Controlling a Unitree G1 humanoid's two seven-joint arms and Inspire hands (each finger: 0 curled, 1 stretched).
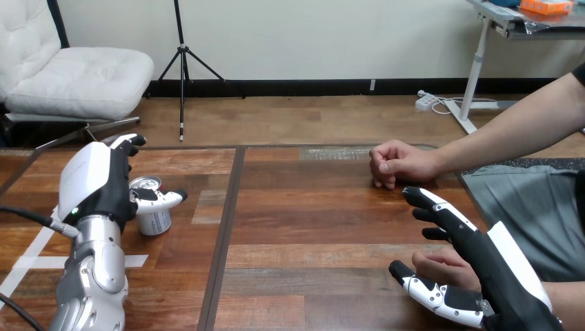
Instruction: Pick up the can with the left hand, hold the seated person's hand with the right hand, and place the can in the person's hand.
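A silver can (153, 215) stands upright on the wooden table at the left. My left hand (96, 186) is right beside it on its left, with straight fingers reaching past the can's far side and the thumb lying across its near side. My right hand (493, 265) is open at the lower right, its fingers stretched toward the table's middle. The person's nearer hand (448, 265) rests curled on the table, below and behind my raised right hand, and nothing is curled round it. The person's farther hand (397, 164) lies as a loose fist on the table.
White tape lines (34, 262) mark the table (310, 234) at the near left. A dark seam (226, 227) runs front to back between the can and the person's hands. The person's forearm (510, 131) reaches in from the right.
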